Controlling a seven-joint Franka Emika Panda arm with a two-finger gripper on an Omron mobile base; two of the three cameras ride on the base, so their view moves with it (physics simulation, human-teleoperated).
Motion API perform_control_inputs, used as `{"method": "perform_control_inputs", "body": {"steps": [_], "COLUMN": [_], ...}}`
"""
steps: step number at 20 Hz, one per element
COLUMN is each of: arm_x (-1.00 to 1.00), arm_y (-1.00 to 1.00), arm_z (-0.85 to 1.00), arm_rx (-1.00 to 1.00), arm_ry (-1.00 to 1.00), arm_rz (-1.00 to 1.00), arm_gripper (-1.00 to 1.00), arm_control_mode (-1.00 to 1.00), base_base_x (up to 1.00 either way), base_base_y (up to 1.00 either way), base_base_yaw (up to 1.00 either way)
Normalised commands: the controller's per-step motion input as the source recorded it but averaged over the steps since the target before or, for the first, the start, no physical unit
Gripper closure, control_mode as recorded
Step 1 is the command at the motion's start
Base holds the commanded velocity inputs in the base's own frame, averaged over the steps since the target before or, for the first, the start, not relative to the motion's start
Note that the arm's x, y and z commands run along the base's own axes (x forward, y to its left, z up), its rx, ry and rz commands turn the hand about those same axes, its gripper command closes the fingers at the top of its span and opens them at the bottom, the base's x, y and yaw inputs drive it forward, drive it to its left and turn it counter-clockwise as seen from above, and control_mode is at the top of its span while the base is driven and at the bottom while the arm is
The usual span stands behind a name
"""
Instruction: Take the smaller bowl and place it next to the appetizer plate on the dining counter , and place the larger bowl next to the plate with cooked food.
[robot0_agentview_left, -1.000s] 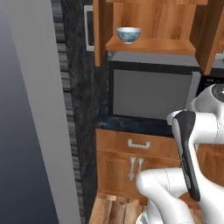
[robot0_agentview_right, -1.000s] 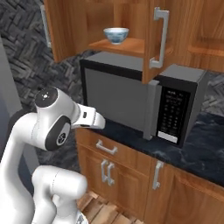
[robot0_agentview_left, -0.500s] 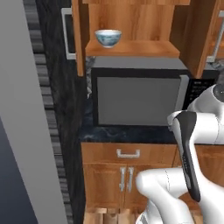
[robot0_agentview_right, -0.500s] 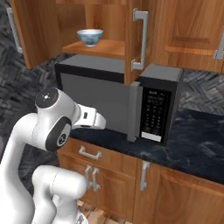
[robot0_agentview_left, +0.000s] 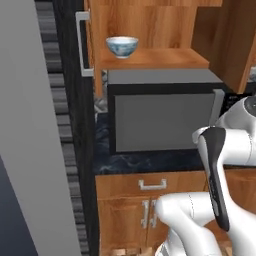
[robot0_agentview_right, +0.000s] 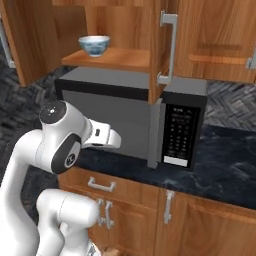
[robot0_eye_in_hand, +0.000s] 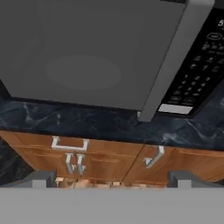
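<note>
Plainly, from the left base view, the smaller bowl (robot0_agentview_left: 122, 46) stands on an open cupboard shelf (robot0_agentview_left: 165, 59) near that shelf's left front corner, directly above the microwave (robot0_agentview_left: 162, 112), and the arm (robot0_agentview_left: 220, 185) is folded low at the lower right, well below it; the likely trouble is the long climb, since a reach upward could catch the microwave's top front edge or the open cupboard door (robot0_agentview_left: 227, 40) hanging at the right, and a glossy rounded bowl pinched at its rim could tip or slide off the shelf's front edge. From the right base view, the same bowl (robot0_agentview_right: 94, 45) sits toward the left end of the shelf (robot0_agentview_right: 115, 58), with a cupboard door and its handle (robot0_agentview_right: 167, 47) jutting forward just to its right, so an approach from that side risks striking the door; the microwave rests on a dark marbled table (robot0_agentview_right: 220, 165) with wooden drawers and doors beneath, its front edge running across under the arm's elbow (robot0_agentview_right: 62, 145). From the hand view, the claw (robot0_eye_in_hand: 111, 178) has its two tips standing wide apart with nothing between them, pointed at the microwave door (robot0_eye_in_hand: 94, 52) and the table's front edge (robot0_eye_in_hand: 109, 127) rather than at the bowl, so it must be re-aimed upward before any grasp; closing from this pose would seize nothing.
</note>
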Motion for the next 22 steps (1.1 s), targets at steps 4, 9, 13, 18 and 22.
{"method": "perform_control_inputs", "body": {"steps": [4, 9, 13, 18, 22], "arm_x": [0.0, 0.0, 0.0, 0.0, 0.0], "arm_y": [0.0, 0.0, 0.29, 0.18, 0.22], "arm_z": [0.0, 0.0, 0.0, 0.23, 0.4], "arm_rx": [0.0, 0.0, -0.01, 0.0, 0.08], "arm_ry": [0.0, 0.0, -0.04, -0.18, -0.17], "arm_rz": [0.0, 0.0, 0.0, 0.0, -0.03], "arm_gripper": [-1.0, -1.0, -1.0, -1.0, -1.0], "arm_control_mode": [1.0, 1.0, -1.0, -1.0, -1.0], "base_base_x": [0.91, 0.56, 0.0, 0.0, 0.0], "base_base_y": [0.14, 0.19, 0.23, 0.0, 0.0], "base_base_yaw": [0.0, 0.0, 0.0, 0.0, 0.0]}}
